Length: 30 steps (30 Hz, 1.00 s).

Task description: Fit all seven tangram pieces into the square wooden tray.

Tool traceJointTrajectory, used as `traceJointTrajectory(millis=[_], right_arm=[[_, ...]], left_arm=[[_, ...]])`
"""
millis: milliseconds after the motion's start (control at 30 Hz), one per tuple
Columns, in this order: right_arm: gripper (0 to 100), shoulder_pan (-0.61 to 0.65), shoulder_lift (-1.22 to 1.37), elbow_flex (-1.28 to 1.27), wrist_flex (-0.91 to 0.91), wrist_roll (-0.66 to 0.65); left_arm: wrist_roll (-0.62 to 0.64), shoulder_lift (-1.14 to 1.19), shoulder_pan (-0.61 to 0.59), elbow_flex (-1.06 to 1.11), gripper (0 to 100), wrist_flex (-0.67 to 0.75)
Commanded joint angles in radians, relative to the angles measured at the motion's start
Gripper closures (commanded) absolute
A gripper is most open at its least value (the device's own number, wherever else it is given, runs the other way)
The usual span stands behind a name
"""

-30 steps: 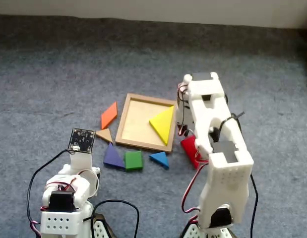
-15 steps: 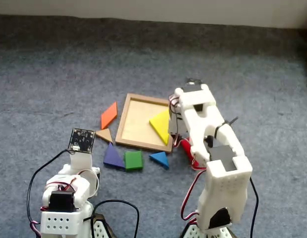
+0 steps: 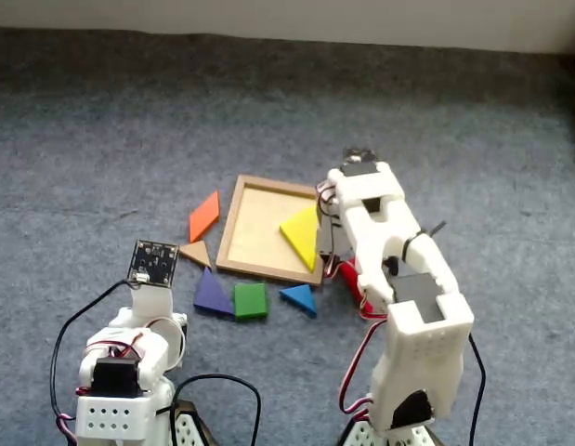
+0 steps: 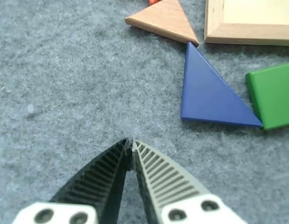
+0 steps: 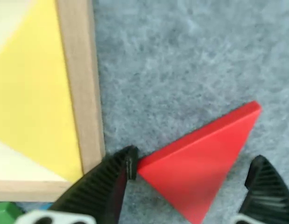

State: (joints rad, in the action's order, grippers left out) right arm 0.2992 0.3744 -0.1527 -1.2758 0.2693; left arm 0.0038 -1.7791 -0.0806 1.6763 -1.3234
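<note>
The square wooden tray [image 3: 233, 223] holds a yellow triangle [image 3: 304, 234] against its right rim. My right gripper [image 5: 193, 168] is open and straddles a red triangle [image 5: 200, 158] lying on the carpet just outside the tray rim [image 5: 81, 84]; one finger [image 5: 123, 168] touches the red piece's corner. In the high view the right arm [image 3: 389, 260] covers most of the red triangle [image 3: 348, 278]. My left gripper [image 4: 130, 145] is shut with nothing in it, on the carpet short of the dark blue triangle [image 4: 207, 93], tan triangle [image 4: 165, 21] and green square [image 4: 275, 93].
An orange parallelogram [image 3: 203, 216], tan triangle [image 3: 196, 252], dark blue triangle [image 3: 211, 293], green square [image 3: 250, 300] and small blue triangle [image 3: 299, 297] lie loose on the grey carpet left of and in front of the tray. The left arm [image 3: 138, 344] stays near the front edge.
The right arm has swung in toward the tray's right rim and come down over the red triangle, hiding more of it. The left arm and the loose pieces have not moved.
</note>
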Motion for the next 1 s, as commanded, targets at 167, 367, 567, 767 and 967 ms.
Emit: traceJointTrajectory(millis=[167, 367, 567, 767, 967], right_arm=[[68.9, -0.024, -0.054, -0.013, 0.01, -0.015], [77.1, -0.027, -0.056, -0.007, 0.015, -0.017], [77.1, -0.028, -0.062, -0.007, 0.01, -0.018], [77.0, -0.03, -0.062, -0.005, -0.031, -0.086], [63.6, -0.021, -0.065, 0.093, -0.189, -0.153]], left_arm=[[0.008, -0.03, -0.012, 0.019, 99, -0.003], [0.008, -0.03, -0.012, 0.019, 99, -0.003], [0.008, -0.03, -0.012, 0.019, 99, -0.003], [0.008, -0.03, -0.012, 0.019, 99, -0.003], [0.008, -0.03, -0.012, 0.019, 99, -0.003]])
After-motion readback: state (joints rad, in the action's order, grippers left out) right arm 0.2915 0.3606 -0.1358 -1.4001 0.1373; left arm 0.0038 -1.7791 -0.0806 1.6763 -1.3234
